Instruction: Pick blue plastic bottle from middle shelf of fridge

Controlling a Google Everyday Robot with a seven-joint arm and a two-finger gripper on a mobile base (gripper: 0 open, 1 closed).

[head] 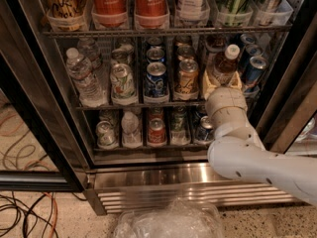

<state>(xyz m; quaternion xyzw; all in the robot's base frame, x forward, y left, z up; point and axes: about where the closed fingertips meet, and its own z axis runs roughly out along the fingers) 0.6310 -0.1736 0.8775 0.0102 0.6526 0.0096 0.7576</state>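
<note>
The blue plastic bottle (225,63) has amber drink, a white cap and a pale label. It stands slightly tilted at the right end of the middle shelf (148,104) of the fridge (148,177). My gripper (223,85) is at the bottle's lower part, reaching in from the front, with the white wrist just below it covering the bottle's base. Blue cans (253,69) stand right of the bottle.
Left of the bottle are a gold can (187,78), a blue can (156,78), a green-white can (122,81) and a ribbed water bottle (84,76). Coca-Cola cans (130,1) stand on the rack above and short cans (156,131) below. Crinkled clear plastic (171,221) and cables (25,212) lie on the floor.
</note>
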